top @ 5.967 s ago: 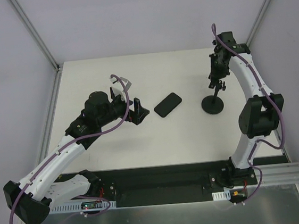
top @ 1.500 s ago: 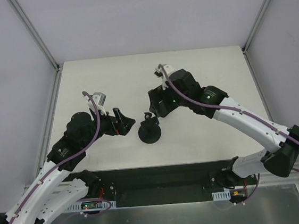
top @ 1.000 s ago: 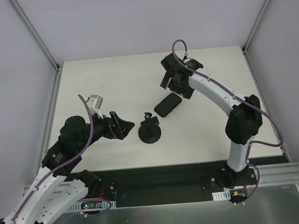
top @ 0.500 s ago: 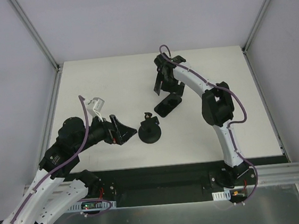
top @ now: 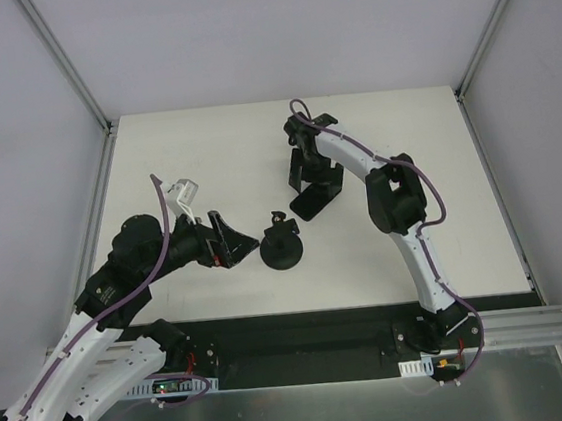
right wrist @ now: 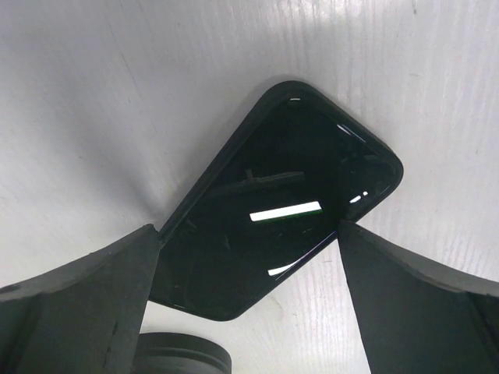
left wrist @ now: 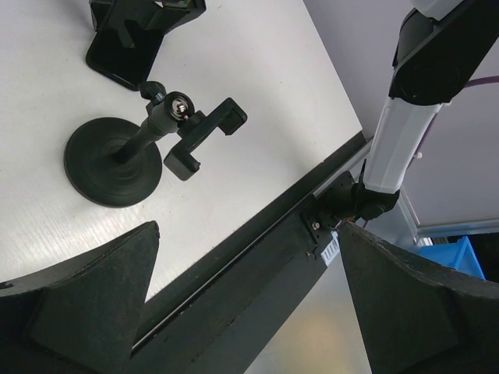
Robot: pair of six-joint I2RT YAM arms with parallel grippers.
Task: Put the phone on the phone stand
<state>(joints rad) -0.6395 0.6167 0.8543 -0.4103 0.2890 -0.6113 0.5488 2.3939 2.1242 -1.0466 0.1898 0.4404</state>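
The black phone [right wrist: 273,234] lies flat on the white table [top: 205,158], screen up. My right gripper [right wrist: 248,230] stands open directly over it, one finger on each long side of the phone. From above, that gripper [top: 315,179] hides the phone's far end, and the near end of the phone [top: 316,205] shows. The phone stand [top: 283,245] stands upright just left of and nearer than the phone, its clamp [left wrist: 203,136] empty. My left gripper [top: 236,243] hovers open left of the stand, holding nothing. The left wrist view shows the stand's base [left wrist: 113,160] ahead.
The right arm's white link [left wrist: 394,132] rises beside the black base rail [top: 296,350] at the table's near edge. Aluminium frame posts [top: 64,62] stand at the back corners. The stand's disc base [right wrist: 179,362] sits close below the phone in the right wrist view.
The right arm has folded in and brought its gripper left and down over the phone's far end. The left gripper has moved toward the table's near edge. The stand has stayed in place over the last second.
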